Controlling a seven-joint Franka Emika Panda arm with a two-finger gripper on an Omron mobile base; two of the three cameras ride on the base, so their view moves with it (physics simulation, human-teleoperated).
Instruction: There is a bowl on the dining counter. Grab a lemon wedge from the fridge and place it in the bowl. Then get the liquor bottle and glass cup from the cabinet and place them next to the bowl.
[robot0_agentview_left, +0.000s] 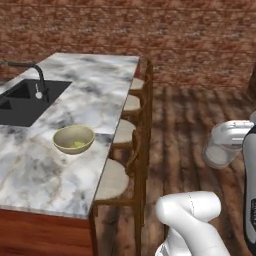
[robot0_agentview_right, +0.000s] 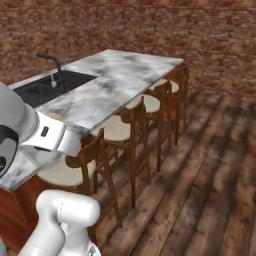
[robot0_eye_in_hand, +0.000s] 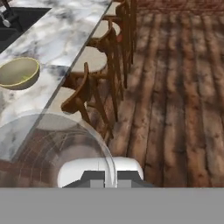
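Clamped together on the thin rim of a clear glass cup (robot0_eye_in_hand: 52, 148), the gripper (robot0_eye_in_hand: 110, 177) carries it out over the wooden floor (robot0_eye_in_hand: 175, 87), off the long stool-side edge of the dining counter (robot0_agentview_left: 95, 85). In the hand view the two dark fingertips (robot0_eye_in_hand: 94, 178) pinch the glass wall between them, and the cup's transparent body bulges away to the left, overlapping the near counter corner. From the left base view the cup (robot0_agentview_left: 220, 150) hangs at the right, well apart from the counter, under the white wrist.

On the marble top, the olive-yellow bowl (robot0_agentview_left: 74, 138) sits near the stool-side edge, toward the near end of the counter. A small yellow-green lemon wedge (robot0_agentview_left: 78, 145) lies inside it, against the near wall.

At the far left part of the counter, a black sink (robot0_agentview_left: 25, 100) is sunk into the top with a dark curved faucet (robot0_agentview_left: 35, 75) over it, well apart from the bowl.

A row of wooden stools (robot0_agentview_left: 125, 135) with pale round seats lines the counter edge between the cup and the bowl; their backs rise above the counter top. A brick wall (robot0_agentview_left: 150, 30) closes the room behind.
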